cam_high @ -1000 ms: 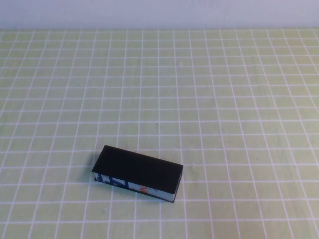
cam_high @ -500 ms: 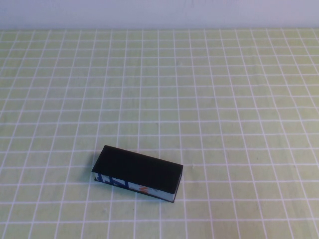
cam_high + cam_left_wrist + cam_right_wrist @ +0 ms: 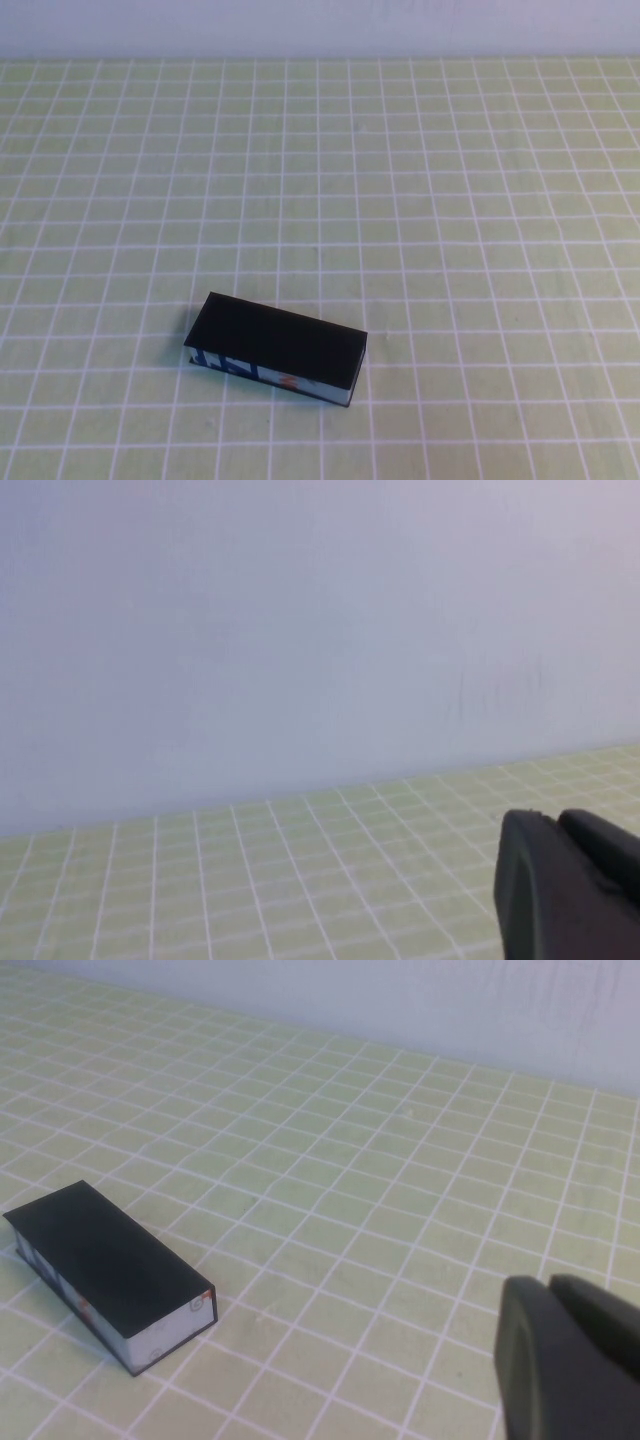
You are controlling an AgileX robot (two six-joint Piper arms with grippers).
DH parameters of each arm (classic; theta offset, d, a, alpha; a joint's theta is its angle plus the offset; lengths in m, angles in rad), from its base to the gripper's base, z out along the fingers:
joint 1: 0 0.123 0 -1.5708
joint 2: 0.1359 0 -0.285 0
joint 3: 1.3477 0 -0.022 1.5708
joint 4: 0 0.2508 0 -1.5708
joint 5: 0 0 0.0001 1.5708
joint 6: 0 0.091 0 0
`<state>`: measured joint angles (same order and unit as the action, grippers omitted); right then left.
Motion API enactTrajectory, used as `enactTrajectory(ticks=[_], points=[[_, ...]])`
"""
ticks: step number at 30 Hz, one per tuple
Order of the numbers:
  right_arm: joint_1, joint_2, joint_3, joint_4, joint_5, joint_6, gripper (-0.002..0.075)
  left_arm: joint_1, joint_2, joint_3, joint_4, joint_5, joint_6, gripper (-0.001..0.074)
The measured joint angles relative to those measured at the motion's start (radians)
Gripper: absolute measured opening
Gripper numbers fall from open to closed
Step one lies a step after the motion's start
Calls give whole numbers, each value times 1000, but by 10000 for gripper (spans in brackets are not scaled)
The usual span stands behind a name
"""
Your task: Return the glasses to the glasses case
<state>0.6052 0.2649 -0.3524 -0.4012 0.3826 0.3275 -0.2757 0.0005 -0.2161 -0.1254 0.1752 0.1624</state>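
The glasses case [image 3: 278, 345] lies shut on the green checked cloth, near the front and left of the middle, its patterned side facing front. It also shows in the right wrist view [image 3: 105, 1270]. The glasses are out of view. Neither arm shows in the high view. My left gripper [image 3: 555, 820] is shut and empty above the cloth, facing the pale back wall. My right gripper [image 3: 548, 1285] is shut and empty, held above the cloth well away from the case.
The green checked cloth [image 3: 420, 200] covers the whole table. A pale wall [image 3: 320, 25] runs along its far edge.
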Motion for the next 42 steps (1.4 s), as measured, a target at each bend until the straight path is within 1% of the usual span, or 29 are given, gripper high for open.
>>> enactTrajectory(ticks=[2,5,8,13,18,27,35,42], points=[[0,0,0,0,0,0,-18,4,-9,75,2,-28,-20,-3],[0,0,0,0,-1,0,-18,30,-11,184,2,-23,-103,-3],[0,0,0,0,-2,0,-18,51,-11,237,6,-2,-150,-3],[0,0,0,0,-2,0,-18,58,-11,241,54,43,-162,-3],[0,0,0,0,-2,2,-18,58,-11,241,68,171,-162,-3],[0,0,0,0,-2,2,-18,62,-11,239,71,182,-149,-3],[0,0,0,0,-2,2,-18,152,-11,239,69,182,-153,-3],[0,0,0,2,-2,2,-18,167,-11,239,69,182,-153,-3]])
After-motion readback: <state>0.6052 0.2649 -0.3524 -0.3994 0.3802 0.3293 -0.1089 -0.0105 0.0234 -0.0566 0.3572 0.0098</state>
